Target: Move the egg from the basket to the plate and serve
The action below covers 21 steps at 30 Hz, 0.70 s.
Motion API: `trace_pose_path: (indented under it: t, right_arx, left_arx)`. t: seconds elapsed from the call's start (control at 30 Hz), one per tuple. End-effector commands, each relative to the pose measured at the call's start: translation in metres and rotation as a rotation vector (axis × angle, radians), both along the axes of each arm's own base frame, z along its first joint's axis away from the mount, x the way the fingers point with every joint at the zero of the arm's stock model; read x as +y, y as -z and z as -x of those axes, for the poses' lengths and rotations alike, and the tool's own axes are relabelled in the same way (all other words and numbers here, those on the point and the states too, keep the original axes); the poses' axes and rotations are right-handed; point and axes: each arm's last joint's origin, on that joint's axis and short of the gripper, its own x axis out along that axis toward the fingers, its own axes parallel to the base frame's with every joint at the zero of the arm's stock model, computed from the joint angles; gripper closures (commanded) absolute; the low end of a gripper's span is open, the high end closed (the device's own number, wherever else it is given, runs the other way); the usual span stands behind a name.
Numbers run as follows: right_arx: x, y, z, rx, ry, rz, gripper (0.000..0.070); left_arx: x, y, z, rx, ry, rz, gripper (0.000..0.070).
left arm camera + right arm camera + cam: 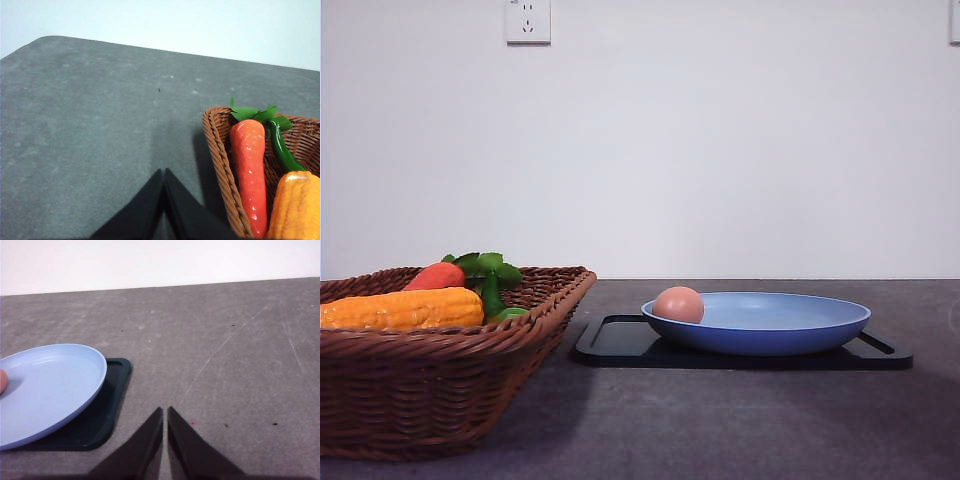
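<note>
Front view: basket (440, 390) cut off at the frame's left edge; corn cob (405, 310) cut at the left edge. Plate (770, 325) hides the tray (620, 345) middle. Right wrist view: egg (2, 381) a sliver at the frame edge. Left wrist view: carrot (248, 175) tip cut off. Wall socket (528, 20) clipped.

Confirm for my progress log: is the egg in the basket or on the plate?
On the plate: the egg rests inside its left rim, apart from the basket.
</note>
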Motion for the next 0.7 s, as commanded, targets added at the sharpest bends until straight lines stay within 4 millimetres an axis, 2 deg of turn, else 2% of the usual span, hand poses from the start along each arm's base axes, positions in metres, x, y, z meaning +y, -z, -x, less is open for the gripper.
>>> trace_pose_path:
  t: [0.0,0.67]
  right_arx:
    - [-0.0002,0.0008,-0.0003,-0.004,0.004,-0.011,0.0700]
    - [-0.0002,0.0008,-0.0003,-0.004,0.004,-0.011,0.0700]
  left_arx:
    - [0.0001,0.0098,-0.0012,0.030,-0.003,0.005,0.0700]
    - [0.0001,0.0098,-0.0012,0.030,-0.003,0.005,0.0700]
